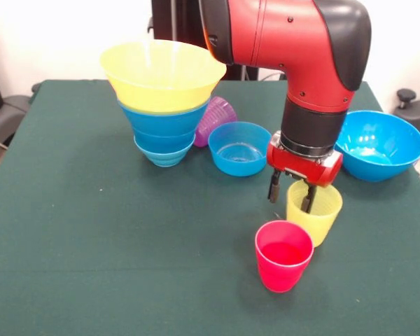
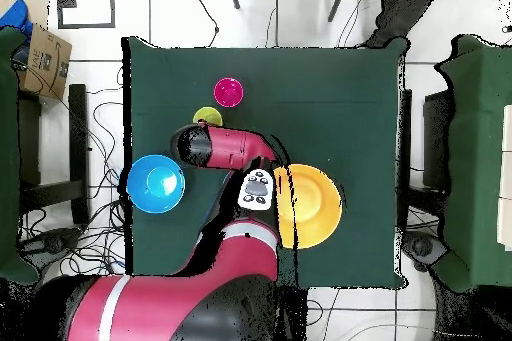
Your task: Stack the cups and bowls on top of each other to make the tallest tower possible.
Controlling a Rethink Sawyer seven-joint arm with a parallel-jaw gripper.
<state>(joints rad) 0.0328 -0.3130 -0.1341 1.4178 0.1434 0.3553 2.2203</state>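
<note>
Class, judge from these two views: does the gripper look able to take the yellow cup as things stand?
Probably yes. The gripper hangs open right over the yellow cup, one finger inside its rim; the red cup stands apart.

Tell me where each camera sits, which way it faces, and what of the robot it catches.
Front view: across the table, facing the robot; the red arm comes down, its hand open over the yellow cup.
Overhead view: above the table, looking straight down; the arm spans the lower middle.
Shared: red cup, yellow cup, big blue bowl, yellow-topped tower.
</note>
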